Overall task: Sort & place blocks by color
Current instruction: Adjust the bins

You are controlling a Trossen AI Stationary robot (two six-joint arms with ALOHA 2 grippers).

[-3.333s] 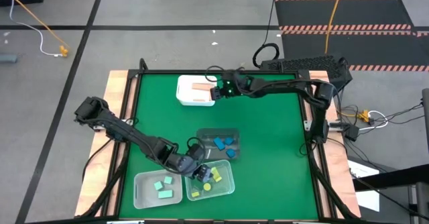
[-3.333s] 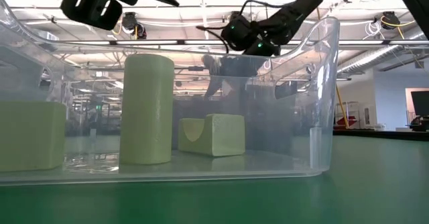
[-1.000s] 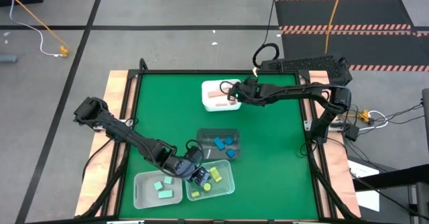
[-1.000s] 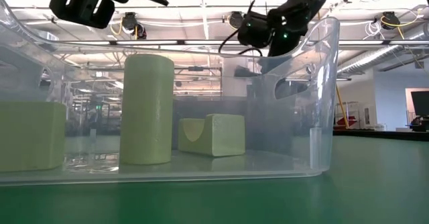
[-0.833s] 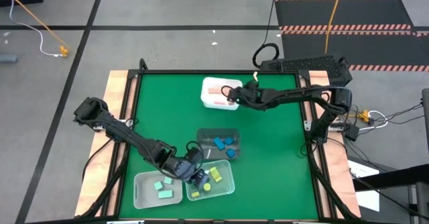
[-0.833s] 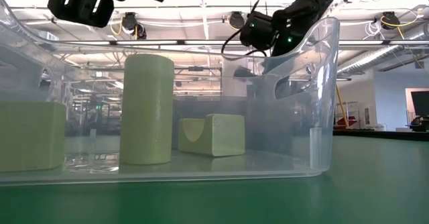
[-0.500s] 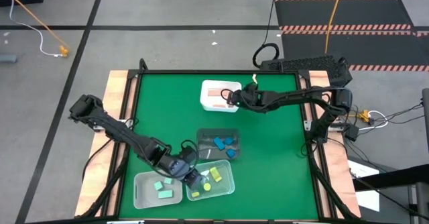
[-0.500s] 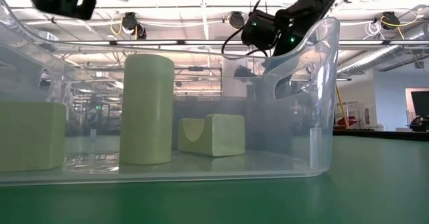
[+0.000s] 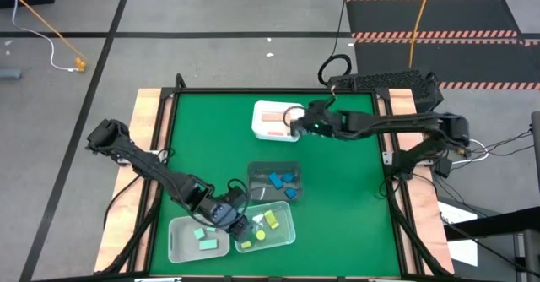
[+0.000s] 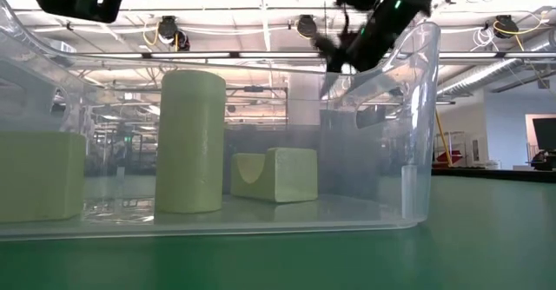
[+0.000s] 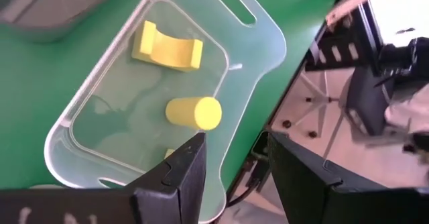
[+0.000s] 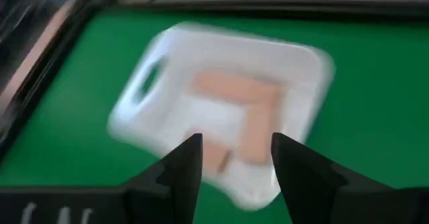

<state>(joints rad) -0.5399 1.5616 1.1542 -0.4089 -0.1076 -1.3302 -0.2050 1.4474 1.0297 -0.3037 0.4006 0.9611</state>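
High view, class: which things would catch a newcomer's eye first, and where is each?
The bright green table stands out, with a white bin of tan blocks at its far side, the right gripper open beside it. Near the front edge, three bins hold blue blocks, yellow blocks and mint blocks, the left gripper open over the yellow ones.

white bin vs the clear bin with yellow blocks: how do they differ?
The white bin is opaque and sits at the table's far side; the clear bin is see-through and sits at the near edge. The white bin holds tan blocks lying flat; the clear bin holds yellow blocks, including a cylinder. Both are handled trays, each holding one colour.
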